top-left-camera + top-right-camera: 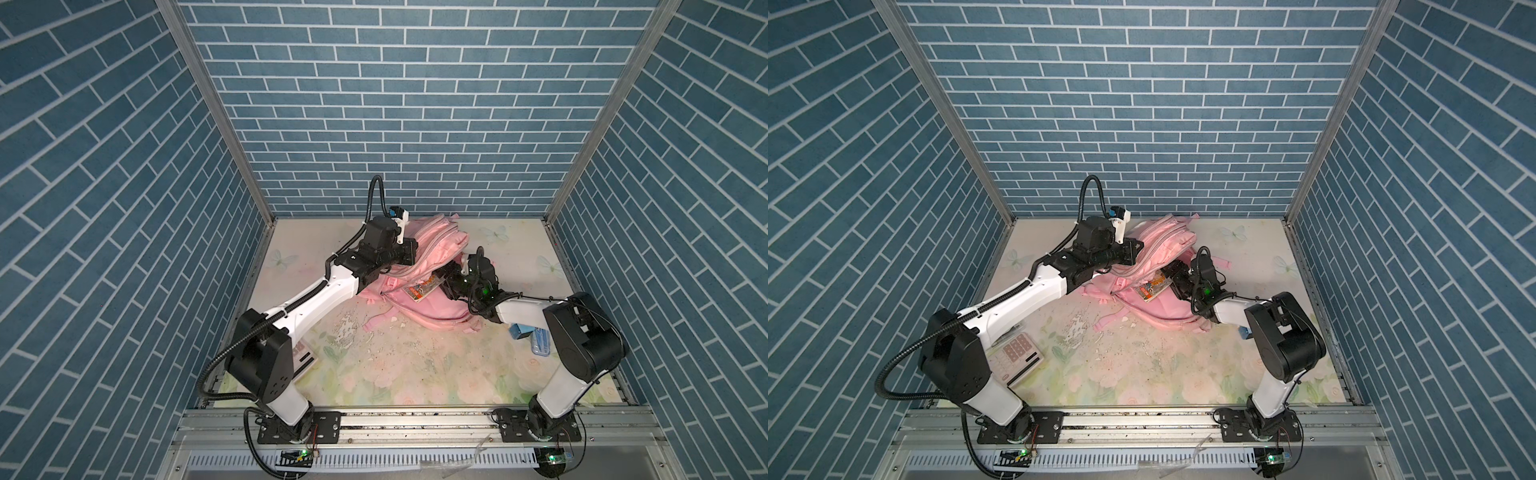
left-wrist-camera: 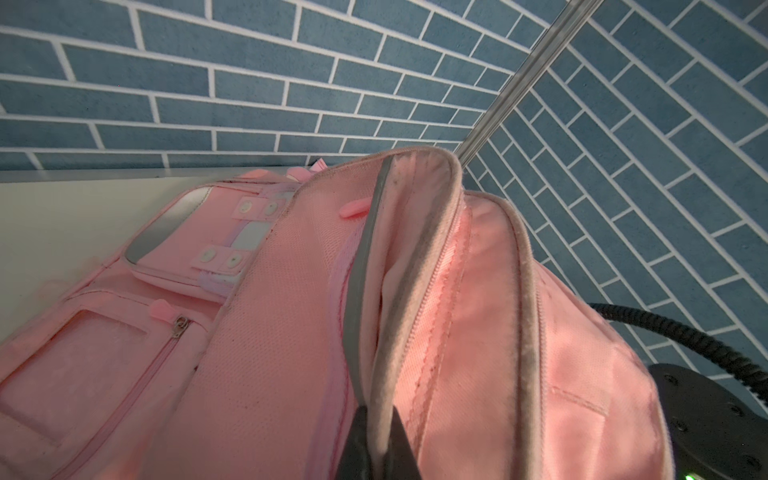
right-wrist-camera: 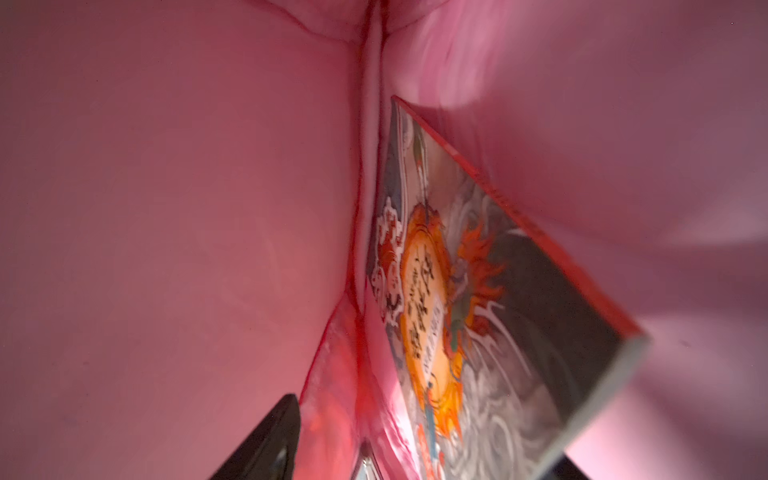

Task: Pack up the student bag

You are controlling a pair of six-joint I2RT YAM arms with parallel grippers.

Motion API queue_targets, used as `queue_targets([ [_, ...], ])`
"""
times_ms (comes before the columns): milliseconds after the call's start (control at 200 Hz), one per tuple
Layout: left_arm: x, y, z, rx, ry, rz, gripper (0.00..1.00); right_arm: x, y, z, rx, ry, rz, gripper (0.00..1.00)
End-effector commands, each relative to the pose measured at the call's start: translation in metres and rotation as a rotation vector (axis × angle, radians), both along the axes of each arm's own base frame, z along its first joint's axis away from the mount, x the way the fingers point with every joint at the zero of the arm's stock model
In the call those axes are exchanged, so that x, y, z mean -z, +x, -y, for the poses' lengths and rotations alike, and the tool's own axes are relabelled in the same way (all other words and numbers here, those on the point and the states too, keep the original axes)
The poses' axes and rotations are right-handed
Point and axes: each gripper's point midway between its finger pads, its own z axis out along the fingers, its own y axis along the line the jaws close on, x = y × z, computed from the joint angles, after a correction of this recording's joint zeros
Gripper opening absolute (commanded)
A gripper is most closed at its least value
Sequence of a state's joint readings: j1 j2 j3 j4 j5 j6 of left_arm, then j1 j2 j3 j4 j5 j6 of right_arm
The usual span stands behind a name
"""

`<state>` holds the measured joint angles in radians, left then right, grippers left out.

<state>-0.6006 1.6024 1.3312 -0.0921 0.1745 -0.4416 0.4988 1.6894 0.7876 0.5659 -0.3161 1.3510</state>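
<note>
At the back of the flowered table [image 1: 374, 374], near the rear wall, the pink bag [image 1: 428, 249] lies with its main opening held up by the left gripper [image 2: 376, 432], jaws pinched together on the zip rim. Inside the opening, the right gripper [image 3: 428, 436] has its jaws apart, with a bright-covered book [image 3: 478, 291] leaning on the pink lining just ahead of them. Nearer the front, a calculator [image 1: 1017, 357] lies by the left arm and a blue case [image 1: 540, 347] by the right arm.
</note>
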Motion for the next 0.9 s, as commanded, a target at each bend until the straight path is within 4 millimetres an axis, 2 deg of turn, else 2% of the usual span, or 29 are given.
queue_targets([
  [0,-0.069,0.002,-0.02,-0.109,-0.112,0.17,0.0,-0.005,-0.015,0.015,-0.04,-0.083,0.001,0.73],
  [195,-0.064,-0.008,-0.072,-0.371,-0.045,0.182,0.0,-0.018,-0.034,0.035,-0.14,-0.341,0.042,0.75],
  [355,-0.058,-0.029,-0.079,-0.472,-0.091,0.161,0.0,-0.029,-0.042,0.056,-0.193,-0.462,0.093,0.74],
  [440,-0.054,-0.041,-0.07,-0.497,-0.144,0.154,0.0,-0.034,-0.043,0.073,-0.177,-0.48,0.1,0.73],
  [530,-0.049,-0.049,-0.054,-0.512,-0.155,0.156,0.0,-0.048,-0.042,0.093,-0.136,-0.518,0.136,0.73],
  [695,-0.039,-0.04,-0.02,-0.486,-0.208,0.135,0.0,-0.075,-0.042,0.122,-0.094,-0.626,0.244,0.72],
  [770,-0.034,-0.034,0.001,-0.449,-0.203,0.125,0.0,-0.079,-0.045,0.13,-0.096,-0.63,0.263,0.71],
  [895,-0.024,-0.028,0.032,-0.379,-0.165,0.124,0.0,-0.074,-0.051,0.132,-0.115,-0.612,0.248,0.71],
])
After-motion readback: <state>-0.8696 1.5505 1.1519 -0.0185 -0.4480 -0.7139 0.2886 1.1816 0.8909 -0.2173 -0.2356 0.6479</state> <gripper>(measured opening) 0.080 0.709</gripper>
